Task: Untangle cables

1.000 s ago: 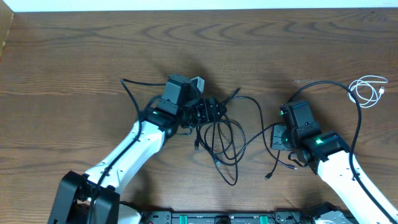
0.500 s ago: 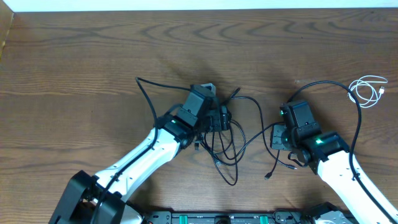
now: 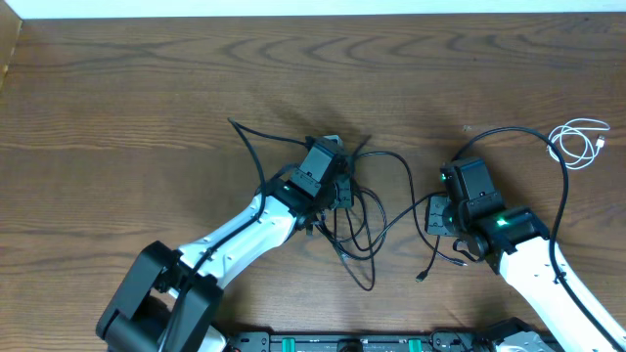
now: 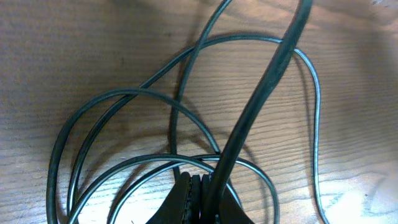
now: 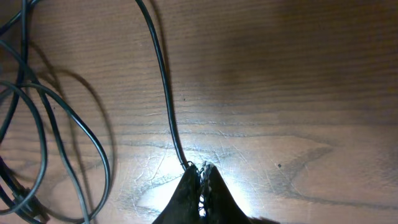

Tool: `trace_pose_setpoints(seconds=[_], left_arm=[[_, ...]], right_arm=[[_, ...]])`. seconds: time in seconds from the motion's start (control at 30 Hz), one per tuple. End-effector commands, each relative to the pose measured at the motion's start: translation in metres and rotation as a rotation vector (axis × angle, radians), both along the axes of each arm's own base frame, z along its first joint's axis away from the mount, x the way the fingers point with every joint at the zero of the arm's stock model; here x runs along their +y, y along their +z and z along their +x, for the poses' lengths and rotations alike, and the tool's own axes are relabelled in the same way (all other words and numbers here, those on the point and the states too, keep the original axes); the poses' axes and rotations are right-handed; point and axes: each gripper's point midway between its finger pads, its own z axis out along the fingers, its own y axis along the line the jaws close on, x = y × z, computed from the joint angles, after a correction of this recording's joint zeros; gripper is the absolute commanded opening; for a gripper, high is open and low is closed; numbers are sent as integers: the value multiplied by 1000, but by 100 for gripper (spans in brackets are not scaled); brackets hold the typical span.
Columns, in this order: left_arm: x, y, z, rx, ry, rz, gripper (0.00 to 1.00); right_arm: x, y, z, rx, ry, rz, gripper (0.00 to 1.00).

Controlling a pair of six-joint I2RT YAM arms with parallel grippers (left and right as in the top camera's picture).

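Observation:
A tangle of thin black cables (image 3: 359, 223) lies in loops at the table's middle. My left gripper (image 3: 339, 189) sits on the tangle's upper left part. In the left wrist view the left gripper (image 4: 202, 185) is shut on one black cable (image 4: 261, 106) that runs up and to the right over the loops (image 4: 124, 99). My right gripper (image 3: 434, 215) is at the tangle's right end. There the right gripper (image 5: 200, 169) is shut on a thin black cable (image 5: 163, 81) low over the wood. A short white cable (image 3: 578, 143) lies coiled at the far right.
A thicker black cord (image 3: 563, 191) arcs round the right arm, and another (image 3: 248, 147) trails behind the left arm. Two small plug ends (image 3: 423, 278) lie on the wood below the right gripper. The table's far edge (image 3: 313, 17) runs along the top.
The left arm has swung right onto the tangle and its jaws have gone from open to shut on a black cable. Its trailing cord followed. The right arm has not moved.

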Motion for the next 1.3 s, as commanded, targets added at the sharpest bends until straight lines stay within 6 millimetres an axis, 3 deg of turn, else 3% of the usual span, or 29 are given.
trace_pose_setpoints(seconds=[0.0,0.27,0.4,0.57,0.77,0.93,1.1,1.27], left_arm=[[-3,38,7,-93,2,-52,7],[1,136,2,-298,4,-205,7],[11,188,-9,-414,12,-284,7],[27,238,-24,-538,34,-359,7],[42,279,-44,-622,50,-451,8],[53,312,-58,-671,86,-570,8],[59,339,-67,-749,85,-639,7],[62,355,-70,-797,84,-676,8]], right_arm=[[-1,0,-1,1,-17,9,1],[-1,0,-1,0,-17,9,2],[-1,0,-1,0,-17,9,14],[-1,0,-1,0,-17,9,30],[-1,0,-1,0,-17,9,73],[-1,0,-1,0,-17,9,96],[-1,0,-1,0,-17,9,99],[-1,0,-1,0,-17,9,99]])
